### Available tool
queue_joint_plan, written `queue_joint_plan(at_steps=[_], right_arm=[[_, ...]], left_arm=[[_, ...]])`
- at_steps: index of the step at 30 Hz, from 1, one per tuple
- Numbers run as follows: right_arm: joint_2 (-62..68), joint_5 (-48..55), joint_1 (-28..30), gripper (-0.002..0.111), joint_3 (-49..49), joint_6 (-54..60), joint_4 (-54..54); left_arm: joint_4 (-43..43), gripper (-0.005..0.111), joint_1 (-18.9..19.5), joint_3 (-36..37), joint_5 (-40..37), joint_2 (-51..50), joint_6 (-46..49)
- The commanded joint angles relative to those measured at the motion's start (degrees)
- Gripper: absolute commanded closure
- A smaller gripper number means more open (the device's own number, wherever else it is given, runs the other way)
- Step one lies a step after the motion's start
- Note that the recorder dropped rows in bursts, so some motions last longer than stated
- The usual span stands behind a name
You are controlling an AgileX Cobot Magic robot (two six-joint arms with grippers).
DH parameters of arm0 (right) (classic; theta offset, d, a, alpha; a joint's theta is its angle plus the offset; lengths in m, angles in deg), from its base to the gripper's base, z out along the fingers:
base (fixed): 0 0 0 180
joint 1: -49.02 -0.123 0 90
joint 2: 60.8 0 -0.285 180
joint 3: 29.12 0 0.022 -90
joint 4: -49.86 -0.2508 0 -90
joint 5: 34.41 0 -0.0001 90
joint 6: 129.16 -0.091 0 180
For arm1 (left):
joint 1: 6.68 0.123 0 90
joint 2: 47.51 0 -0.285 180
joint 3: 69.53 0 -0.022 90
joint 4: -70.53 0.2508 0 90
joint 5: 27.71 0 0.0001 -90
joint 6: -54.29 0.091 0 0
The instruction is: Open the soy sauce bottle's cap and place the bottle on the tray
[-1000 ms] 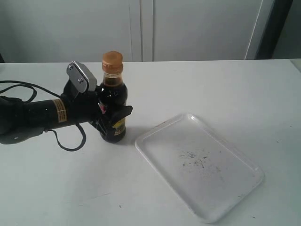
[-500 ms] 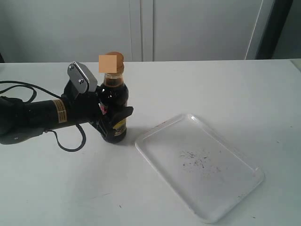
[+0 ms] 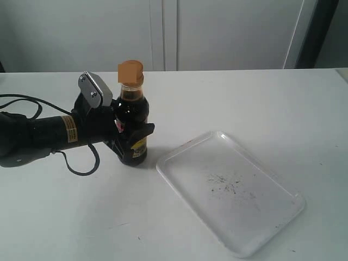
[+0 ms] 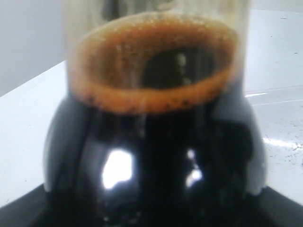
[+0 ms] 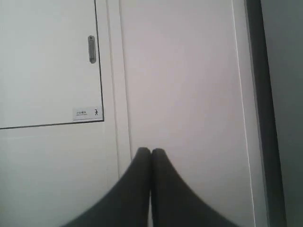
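Left gripper (image 3: 129, 142) is clamped around the lower body of the soy sauce bottle (image 3: 132, 122), which stands upright on the white table (image 3: 217, 98) just left of the tray (image 3: 231, 190), near it but not touching; the orange cap (image 3: 130, 71) sits on the neck. Left wrist view is filled with the bottle's glass shoulder and the foamy ring at the top of the dark liquid (image 4: 156, 156). Right gripper (image 5: 151, 156) is off the table scene, fingers pressed together with nothing between them, pointing at a pale cabinet door (image 5: 52, 61).
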Motion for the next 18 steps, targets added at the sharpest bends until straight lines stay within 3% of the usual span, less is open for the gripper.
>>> queue_joint_plan(at_steps=[1, 12, 18], right_arm=[[8.31, -1.60, -0.04, 0.108, 6.48, 0.69, 3.49], [28.57, -4.58, -0.04, 0.108, 18.36, -0.26, 10.47], [37.99, -5.01, -3.70, 0.108, 23.96, -2.80, 14.71]], left_arm=[[-1.18, 0.107, 0.01, -0.11, 3.76, 0.50, -0.79], [-1.78, 0.107, 0.01, -0.11, 3.87, 0.50, -1.34], [-1.98, 0.107, 0.01, -0.11, 3.87, 0.50, -1.47]])
